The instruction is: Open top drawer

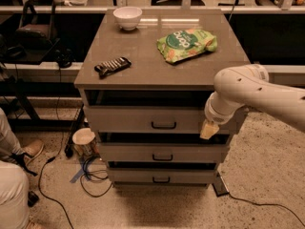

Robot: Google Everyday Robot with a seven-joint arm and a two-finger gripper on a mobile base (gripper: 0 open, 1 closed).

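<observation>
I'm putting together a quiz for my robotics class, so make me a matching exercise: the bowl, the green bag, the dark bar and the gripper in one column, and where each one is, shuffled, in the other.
Things:
1. white bowl
2. green snack bag
3. dark wrapped bar
4. gripper

Places:
A. in front of the right end of the top drawer
B. front left of the cabinet top
C. back of the cabinet top, left of centre
D. right half of the cabinet top

Pairs: 1-C, 2-D, 3-B, 4-A
</observation>
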